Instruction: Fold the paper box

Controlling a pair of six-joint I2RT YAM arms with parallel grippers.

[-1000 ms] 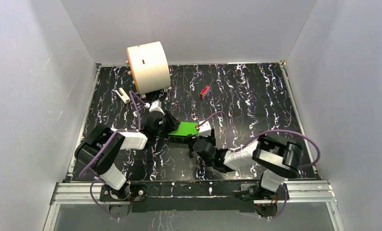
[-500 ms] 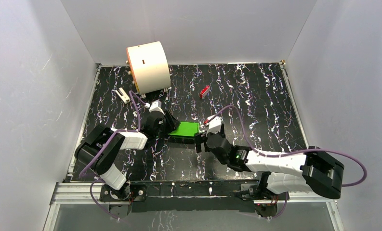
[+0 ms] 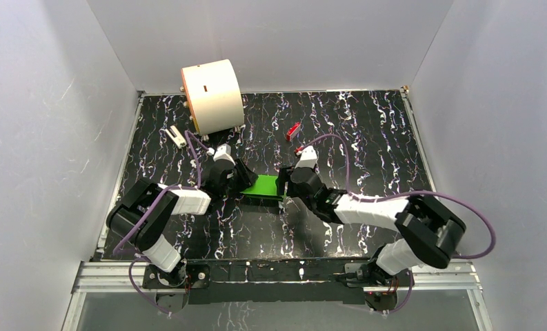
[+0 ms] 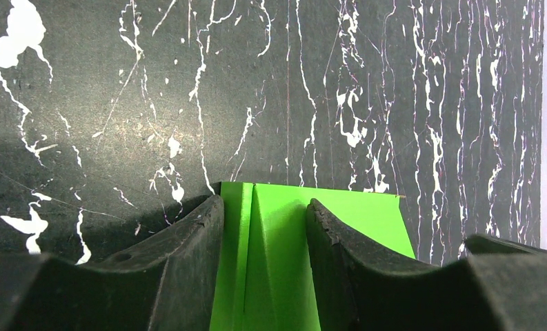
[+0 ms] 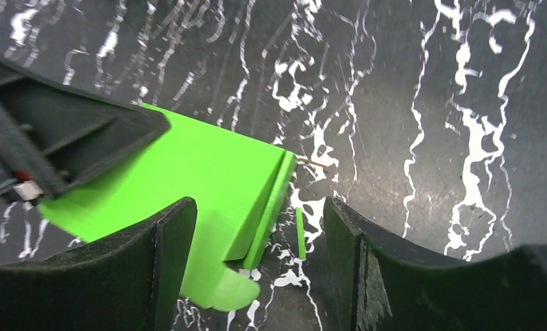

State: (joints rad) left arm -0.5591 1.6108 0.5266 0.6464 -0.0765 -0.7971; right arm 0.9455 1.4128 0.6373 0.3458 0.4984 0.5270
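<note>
Two arms meet near the middle of the desk [image 3: 367,138], one at each end of the paper box [image 3: 263,185], which lies on the dark marbled surface a little left of centre. The left fingers [image 3: 237,179] are closed on the box's left end. In the left wrist view, green card fills the space between them, with a raised crease running up it and both inner faces against it. The right fingers [image 3: 284,187] stand well apart at the box's right end and hold nothing. In the right wrist view, one hangs over the green top and the other over bare desk, clear of the box's upturned edge. A cream cylinder [image 3: 212,96] sits near the far left corner. A red block [image 3: 293,130] lies beyond the box, apart from it.
</note>
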